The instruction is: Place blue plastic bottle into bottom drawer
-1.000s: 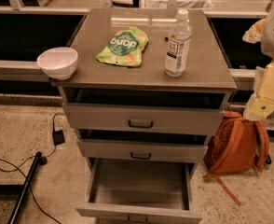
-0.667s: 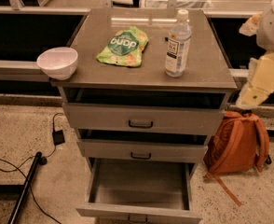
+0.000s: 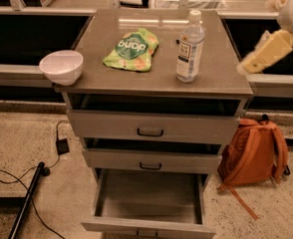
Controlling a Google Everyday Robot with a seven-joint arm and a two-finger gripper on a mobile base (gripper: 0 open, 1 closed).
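Pincer [image 3: 245, 66], fully open, hovers apart from the upright blue plastic bottle [image 3: 190, 49]; bottom drawer [image 3: 149, 192] stands open.

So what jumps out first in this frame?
The clear bluish plastic bottle with a white cap stands upright on the grey cabinet top, right of a green snack pouch. Below, the deep bottom drawer is pulled open. The robot's pale gripper hovers off the cabinet's right edge, above an orange backpack on the floor.
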